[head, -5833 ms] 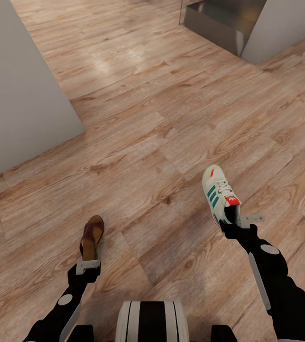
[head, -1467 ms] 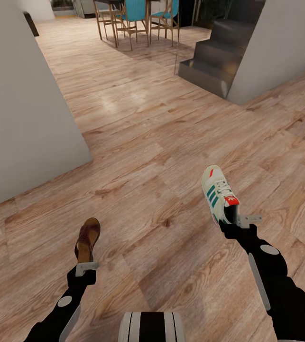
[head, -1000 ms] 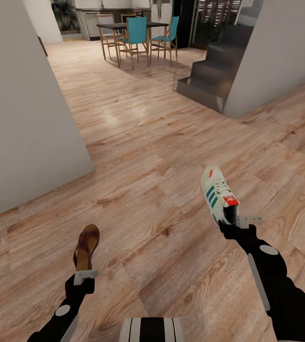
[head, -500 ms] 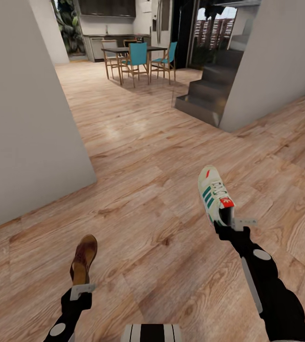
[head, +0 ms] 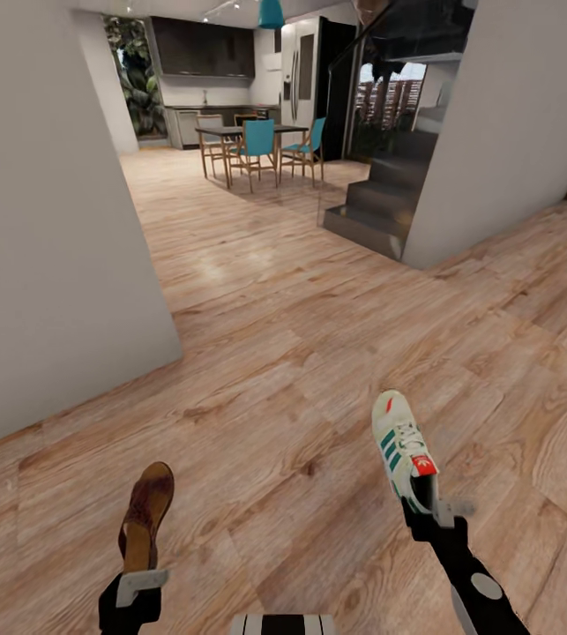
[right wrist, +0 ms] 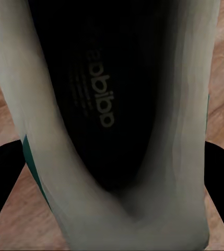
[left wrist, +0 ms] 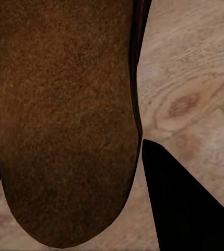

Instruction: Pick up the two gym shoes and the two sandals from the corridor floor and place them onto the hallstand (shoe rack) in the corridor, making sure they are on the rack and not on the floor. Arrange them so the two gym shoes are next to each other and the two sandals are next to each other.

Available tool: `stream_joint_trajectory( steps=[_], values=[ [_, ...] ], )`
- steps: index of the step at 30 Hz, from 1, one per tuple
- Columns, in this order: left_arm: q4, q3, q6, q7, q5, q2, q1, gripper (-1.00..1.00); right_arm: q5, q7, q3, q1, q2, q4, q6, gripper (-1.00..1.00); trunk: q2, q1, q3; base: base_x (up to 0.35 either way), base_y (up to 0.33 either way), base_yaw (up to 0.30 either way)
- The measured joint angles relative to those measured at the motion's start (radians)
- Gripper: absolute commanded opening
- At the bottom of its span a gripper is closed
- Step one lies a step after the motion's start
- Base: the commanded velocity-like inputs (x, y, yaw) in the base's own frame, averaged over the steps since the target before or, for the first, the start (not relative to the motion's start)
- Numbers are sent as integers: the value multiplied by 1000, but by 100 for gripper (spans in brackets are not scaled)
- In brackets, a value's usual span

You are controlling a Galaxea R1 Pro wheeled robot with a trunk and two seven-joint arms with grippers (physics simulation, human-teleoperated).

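wood corridor floor (head: 301, 353), dining area still visible, left gripper (head: 138, 578) still clamps sandal (head: 146, 516), right gripper (head: 433, 513) gym shoe (head: 402, 450)

Wood floor (head: 301, 291), grey walls (head: 45, 229), perhaps stairs (head: 371, 212)

Head cam tilted up (arms lower)
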Motion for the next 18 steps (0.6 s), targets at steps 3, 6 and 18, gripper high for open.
stream_joint_trajectory(
  steps=[3,6,18],
  values=[
    [2,0,-6,0,-1,0,4,-100,0,-1,-2,20,-1,79,-92,-100,1,-1,16,0,0,0],
    [13,-1,-9,0,-2,-2,8,-100,1,-2,-2,37,-2,162,-186,-100,1,-3,33,0,0,0],
    [48,0,-22,0,0,-2,11,-100,-2,-12,-1,51,-3,357,-316,-100,31,-22,95,0,0,0]
  ],
)
